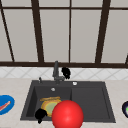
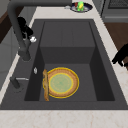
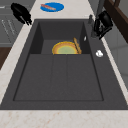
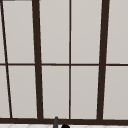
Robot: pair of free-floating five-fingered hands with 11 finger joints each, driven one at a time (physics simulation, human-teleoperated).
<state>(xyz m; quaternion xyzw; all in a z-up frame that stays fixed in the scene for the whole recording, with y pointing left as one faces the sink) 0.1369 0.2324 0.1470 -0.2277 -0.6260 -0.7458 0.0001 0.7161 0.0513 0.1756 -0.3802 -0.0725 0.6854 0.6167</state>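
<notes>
My right hand (image 1: 66,72) hovers at the back of the dark sink (image 1: 105,100), just right of the grey faucet (image 1: 56,71). Its fingers reach down toward the faucet's base, fairly straight, holding nothing; this hand (image 3: 103,23) is close beside the faucet (image 3: 96,25). My left hand (image 1: 40,115) hangs over the sink's front rim at the left, fingers loose and pointing down, empty. A yellow plate (image 2: 61,82) with a green centre lies in the left basin, a wooden utensil (image 2: 45,85) along its edge. A big red ball (image 1: 67,115) shows at the front.
A blue plate (image 1: 5,103) with a red item lies on the left counter. A dark bowl (image 2: 80,7) with green and red contents stands on the right counter. A small white piece (image 3: 99,53) rests on the sink's back ledge. A window (image 4: 70,60) rises behind.
</notes>
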